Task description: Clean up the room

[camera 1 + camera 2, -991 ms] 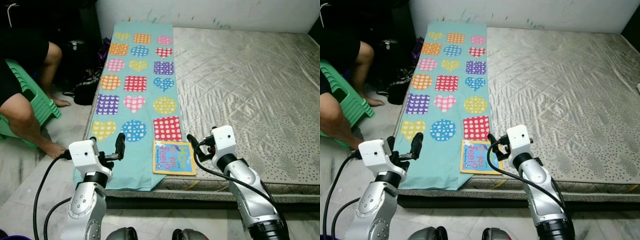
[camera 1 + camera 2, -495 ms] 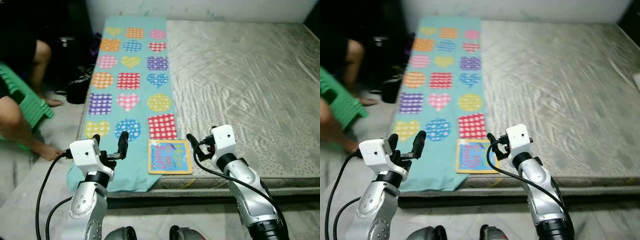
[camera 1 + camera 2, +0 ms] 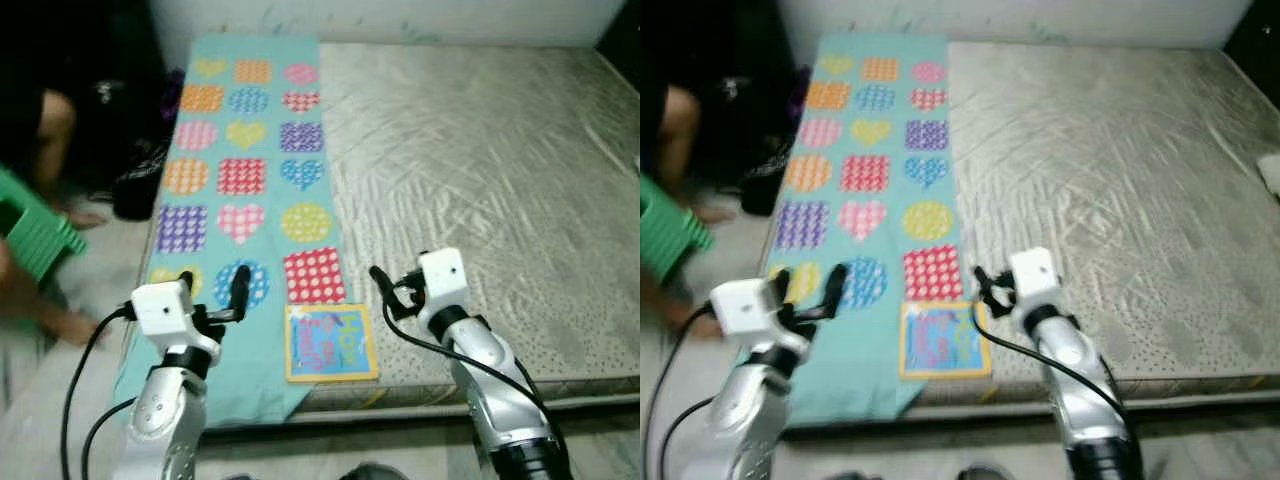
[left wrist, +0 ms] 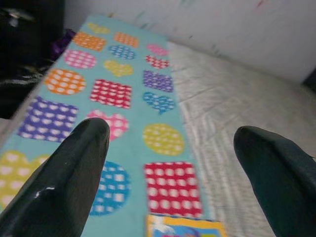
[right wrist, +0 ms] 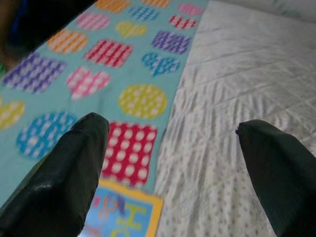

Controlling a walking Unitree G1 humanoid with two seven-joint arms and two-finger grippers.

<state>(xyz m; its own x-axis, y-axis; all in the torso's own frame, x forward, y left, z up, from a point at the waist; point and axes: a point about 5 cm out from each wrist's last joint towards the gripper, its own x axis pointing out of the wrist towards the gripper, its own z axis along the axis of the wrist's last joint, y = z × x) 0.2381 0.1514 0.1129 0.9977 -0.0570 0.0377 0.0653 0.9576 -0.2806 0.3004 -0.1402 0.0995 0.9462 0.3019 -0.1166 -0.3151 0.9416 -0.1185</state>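
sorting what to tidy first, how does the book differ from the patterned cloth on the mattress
The book is small, squarish and yellow-bordered; the patterned cloth is a long teal strip printed with hearts, circles and squares. The book lies flat at the mattress's near edge, while the cloth drapes over that edge. Both are brightly coloured and lie on the mattress's left side.

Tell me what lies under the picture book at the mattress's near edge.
The picture book lies on the teal patterned cloth, its right edge reaching the bare mattress. What lies directly beneath the book is covered.
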